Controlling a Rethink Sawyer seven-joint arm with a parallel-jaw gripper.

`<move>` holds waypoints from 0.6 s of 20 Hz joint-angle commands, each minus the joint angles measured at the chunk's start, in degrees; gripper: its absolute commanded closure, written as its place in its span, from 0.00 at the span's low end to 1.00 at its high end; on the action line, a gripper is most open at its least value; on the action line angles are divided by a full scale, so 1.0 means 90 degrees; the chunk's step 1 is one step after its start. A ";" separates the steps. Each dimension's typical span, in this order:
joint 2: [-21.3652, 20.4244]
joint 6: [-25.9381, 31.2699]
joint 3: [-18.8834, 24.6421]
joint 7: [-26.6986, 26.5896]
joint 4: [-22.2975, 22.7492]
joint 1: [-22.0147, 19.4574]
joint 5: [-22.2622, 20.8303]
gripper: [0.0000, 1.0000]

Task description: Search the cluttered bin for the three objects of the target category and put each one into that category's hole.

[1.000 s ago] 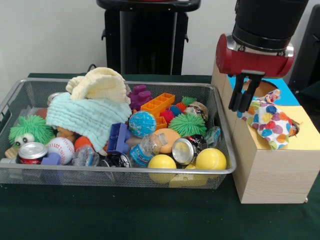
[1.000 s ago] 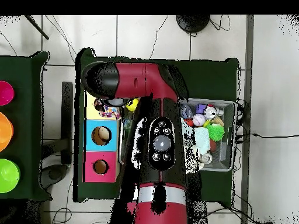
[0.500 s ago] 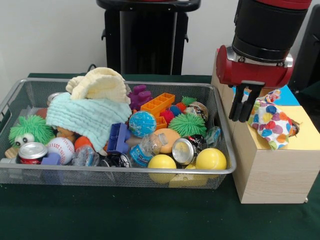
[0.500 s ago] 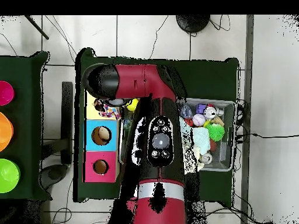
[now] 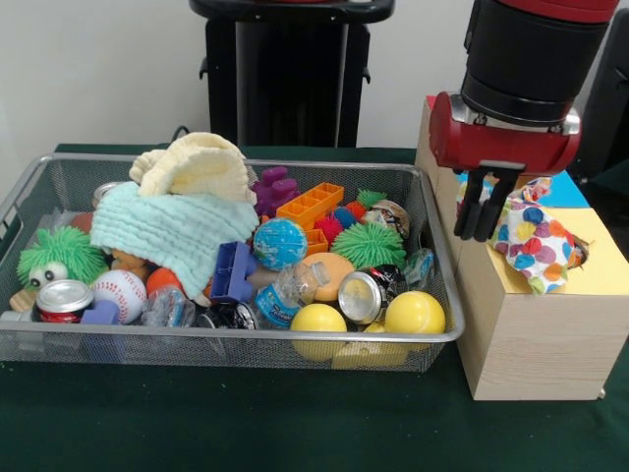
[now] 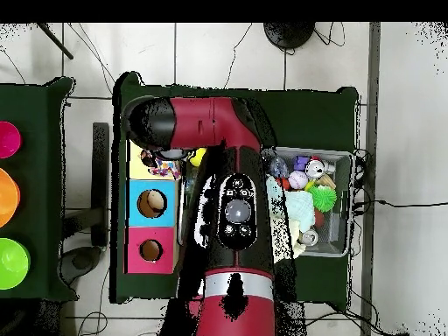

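Observation:
A polka-dot cloth (image 5: 531, 241) lies bunched on the yellow end of the wooden box (image 5: 536, 339), half sunk in that section's hole; in the overhead view the polka-dot cloth (image 6: 162, 163) shows beside the arm. My gripper (image 5: 477, 236) hangs just left of it, fingers together and holding nothing, tips level with the cloth's left edge. In the wire bin (image 5: 226, 339), a mint cloth (image 5: 172, 231) and a cream cloth (image 5: 197, 167) are heaped at the back left. From overhead the arm (image 6: 227, 175) hides the gripper.
The bin also holds yellow balls (image 5: 415, 313), cans (image 5: 65, 298), a baseball (image 5: 120, 293), green spiky toys (image 5: 366, 244) and plastic blocks (image 5: 310, 205). The box's blue hole (image 6: 151, 203) and pink hole (image 6: 150, 250) lie beside the yellow one. Coloured bowls (image 6: 7, 199) sit at far left.
My gripper has shifted a little down. The cloth and the bin's contents have not moved.

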 commanded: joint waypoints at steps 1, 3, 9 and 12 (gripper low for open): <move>0.0086 -0.0330 0.0505 0.0320 0.0717 0.0082 -0.0068 1.00; 0.0081 -0.0346 0.0499 0.0358 0.0746 0.0106 -0.0056 1.00; 0.0076 -0.0417 0.0484 0.0433 0.0821 0.0155 -0.0028 1.00; 0.0077 -0.0493 0.0486 0.0445 0.0890 0.0156 -0.0021 1.00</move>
